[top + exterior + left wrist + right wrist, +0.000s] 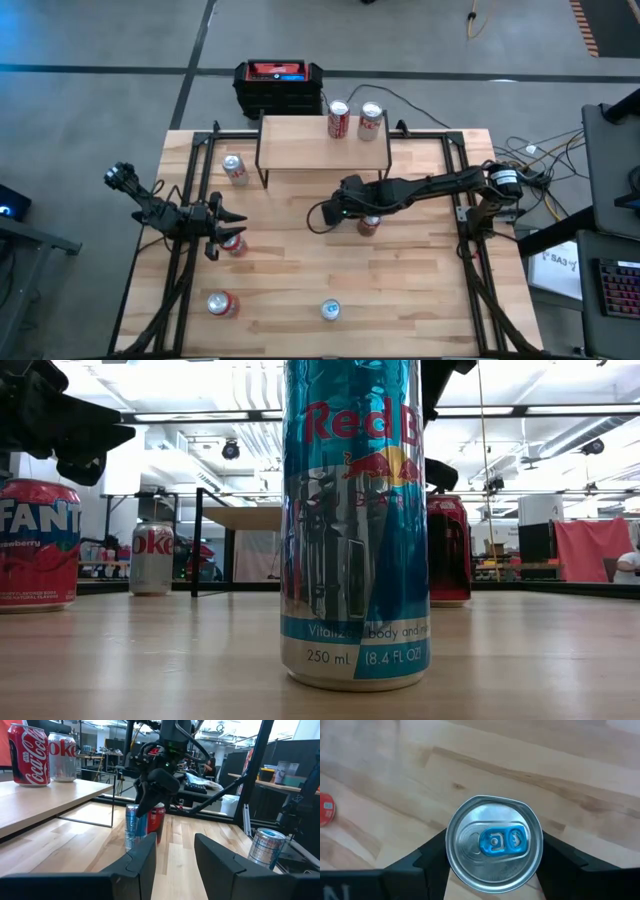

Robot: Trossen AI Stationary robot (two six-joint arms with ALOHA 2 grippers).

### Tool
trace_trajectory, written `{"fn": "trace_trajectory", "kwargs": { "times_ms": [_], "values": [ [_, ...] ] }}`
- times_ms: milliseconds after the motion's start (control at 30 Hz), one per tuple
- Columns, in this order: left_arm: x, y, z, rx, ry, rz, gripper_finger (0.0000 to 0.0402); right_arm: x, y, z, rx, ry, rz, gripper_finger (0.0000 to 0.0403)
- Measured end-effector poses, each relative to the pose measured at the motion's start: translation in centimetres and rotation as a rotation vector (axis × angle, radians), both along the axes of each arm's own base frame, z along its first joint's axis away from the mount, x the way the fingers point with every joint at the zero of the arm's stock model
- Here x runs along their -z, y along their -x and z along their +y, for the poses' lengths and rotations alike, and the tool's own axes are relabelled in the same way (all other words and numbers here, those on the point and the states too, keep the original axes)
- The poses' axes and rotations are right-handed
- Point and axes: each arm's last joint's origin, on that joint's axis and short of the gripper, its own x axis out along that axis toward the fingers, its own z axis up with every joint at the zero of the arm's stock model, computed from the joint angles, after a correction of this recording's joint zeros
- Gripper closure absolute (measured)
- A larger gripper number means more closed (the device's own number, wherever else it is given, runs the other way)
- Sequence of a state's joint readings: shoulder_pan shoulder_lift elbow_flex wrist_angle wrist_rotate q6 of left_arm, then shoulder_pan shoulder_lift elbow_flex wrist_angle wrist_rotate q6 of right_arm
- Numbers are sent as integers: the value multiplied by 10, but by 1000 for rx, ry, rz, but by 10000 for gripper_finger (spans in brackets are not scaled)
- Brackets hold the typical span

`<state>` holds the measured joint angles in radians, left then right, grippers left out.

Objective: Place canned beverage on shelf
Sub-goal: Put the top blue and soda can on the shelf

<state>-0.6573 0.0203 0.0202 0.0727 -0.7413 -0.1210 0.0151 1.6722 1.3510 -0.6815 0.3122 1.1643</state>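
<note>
Right gripper: positioned over the middle of the table, in front of the shelf and just clear of its front edge. Its two fingers press against opposite sides of the slim blue can, which stands upright on the table directly beneath the wrist, top facing up with the blue tab visible. Finding: clamped on the slim blue can; the can's base appears to be on the wood, not lifted.

A dark red can stands just beside the gripped can, on the side towards the right arm's base.

Shelf: at the far edge of the table, carrying two upright cans, a red cola can and a silver cola can, side by side near its right end.

Left gripper: above the left part of the table, fingers partly open, holding nothing. A red soda can stands just beside its tip.
</note>
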Motion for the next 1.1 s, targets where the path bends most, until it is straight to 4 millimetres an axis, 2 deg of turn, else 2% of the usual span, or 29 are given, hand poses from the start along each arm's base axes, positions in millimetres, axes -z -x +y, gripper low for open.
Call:
{"fn": "trace_trajectory", "kwargs": {
  "times_ms": [167, 533, 700, 1100],
  "values": [
    [0, 0, 0, 0, 0, 0, 283, 0, 1, 0, -44, 29, 25, 154],
    [0, 0, 0, 0, 0, 0, 283, -4, 7, -1, -29, 51, 107, 175],
    [0, 0, 0, 0, 0, 0, 283, -12, 4, -1, -75, 82, 100, 158],
    [0, 0, 0, 0, 0, 0, 283, -14, -3, -1, -229, 165, 81, 118]
  ]
}}
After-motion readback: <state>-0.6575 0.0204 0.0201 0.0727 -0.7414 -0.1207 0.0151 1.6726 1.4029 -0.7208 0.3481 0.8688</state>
